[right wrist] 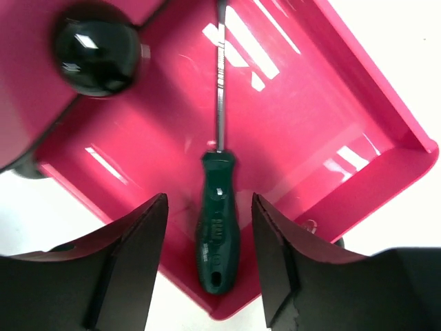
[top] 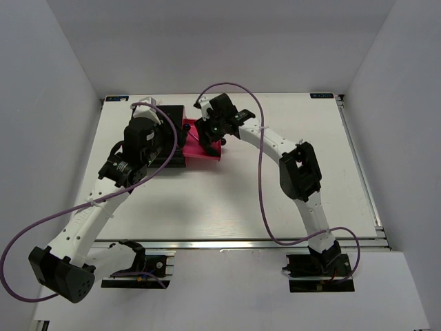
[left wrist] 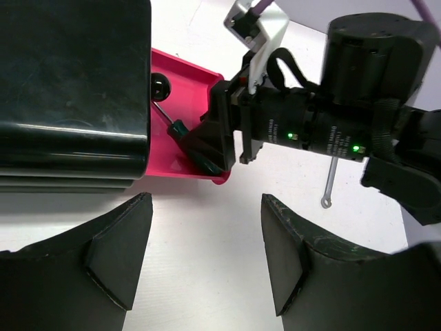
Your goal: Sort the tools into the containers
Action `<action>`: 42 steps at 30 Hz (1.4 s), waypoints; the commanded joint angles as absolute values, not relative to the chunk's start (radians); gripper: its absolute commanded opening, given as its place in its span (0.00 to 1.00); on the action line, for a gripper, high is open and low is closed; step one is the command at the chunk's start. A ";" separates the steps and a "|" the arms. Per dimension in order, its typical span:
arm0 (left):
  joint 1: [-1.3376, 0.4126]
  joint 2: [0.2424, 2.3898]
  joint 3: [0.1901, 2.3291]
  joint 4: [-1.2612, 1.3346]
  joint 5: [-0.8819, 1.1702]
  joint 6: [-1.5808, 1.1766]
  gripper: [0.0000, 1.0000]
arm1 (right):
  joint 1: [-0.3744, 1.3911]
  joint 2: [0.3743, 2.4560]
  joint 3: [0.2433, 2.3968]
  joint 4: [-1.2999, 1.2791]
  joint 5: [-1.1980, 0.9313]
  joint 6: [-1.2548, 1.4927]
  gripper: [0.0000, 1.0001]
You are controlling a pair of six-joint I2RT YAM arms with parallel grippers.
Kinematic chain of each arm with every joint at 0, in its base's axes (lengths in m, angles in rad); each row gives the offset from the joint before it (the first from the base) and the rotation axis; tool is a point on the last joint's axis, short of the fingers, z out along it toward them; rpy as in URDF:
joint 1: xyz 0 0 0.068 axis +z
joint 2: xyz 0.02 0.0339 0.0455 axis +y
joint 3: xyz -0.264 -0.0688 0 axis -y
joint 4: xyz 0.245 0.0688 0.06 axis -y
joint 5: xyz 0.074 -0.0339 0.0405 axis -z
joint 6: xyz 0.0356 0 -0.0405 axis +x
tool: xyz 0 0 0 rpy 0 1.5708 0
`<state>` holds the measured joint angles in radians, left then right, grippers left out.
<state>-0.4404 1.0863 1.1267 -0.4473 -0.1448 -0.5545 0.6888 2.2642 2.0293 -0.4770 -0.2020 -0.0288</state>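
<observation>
One green-handled screwdriver [right wrist: 218, 221] lies in the open pink drawer [right wrist: 358, 103] between your right gripper's [right wrist: 209, 234] parted jaws, left gripper [left wrist: 207, 234] wide, empty; probably light, stiff, slick, so grip the handle mid-length.

The green-handled screwdriver [right wrist: 217, 227] lies flat inside the open pink drawer [right wrist: 303, 124].

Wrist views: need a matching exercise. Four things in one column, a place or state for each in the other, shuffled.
1 green screwdriver
2 silver wrench
3 round knob
4 left gripper

A jaws open, nothing between
B lying in the pink drawer
C lying on the white table
D fixed on a drawer front

Pairs: 1-B, 2-C, 3-D, 4-A
</observation>
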 commanded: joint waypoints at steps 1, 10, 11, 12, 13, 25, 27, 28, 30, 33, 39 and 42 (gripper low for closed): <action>-0.440 1.072 1.163 -0.454 -0.176 -0.538 0.74 | 0.674 2.157 2.066 -0.444 -0.285 -0.014 0.56; -0.390 1.158 1.285 -0.571 -0.453 -0.494 0.08 | 0.520 2.028 1.866 -0.341 -0.141 0.005 0.00; -0.352 1.198 1.311 -0.580 -0.425 -0.494 0.06 | 0.502 2.023 1.838 -0.344 -0.127 -0.029 0.00; -0.306 1.216 1.324 -0.594 -0.381 -0.500 0.07 | 0.496 2.022 1.815 -0.351 -0.108 -0.041 0.00; -0.213 1.233 1.333 -0.597 -0.288 -0.503 0.12 | 0.492 2.023 1.780 -0.357 -0.074 -0.055 0.00; 0.104 1.379 1.342 -0.591 -0.025 -0.428 0.86 | 0.492 2.284 1.920 -0.393 -0.211 -0.041 0.00; 0.113 1.390 1.332 -0.578 -0.008 -0.410 0.87 | 0.500 2.330 1.962 -0.388 -0.241 -0.034 0.00; 0.118 1.406 1.324 -0.577 -0.002 -0.400 0.87 | 0.503 2.342 1.973 -0.381 -0.280 -0.028 0.00; 0.123 1.423 1.319 -0.571 0.049 -0.373 0.87 | 0.503 2.380 2.011 -0.354 -0.333 -0.008 0.00; 0.124 1.456 1.299 -0.533 0.153 -0.339 0.88 | 0.503 2.407 2.048 -0.316 -0.428 0.038 0.00; 0.126 1.551 1.308 -0.503 0.322 -0.327 0.89 | 0.503 2.401 2.056 -0.194 -0.593 0.127 0.00; 0.126 1.568 1.309 -0.506 0.328 -0.319 0.89 | 0.509 2.396 2.065 -0.157 -0.635 0.176 0.00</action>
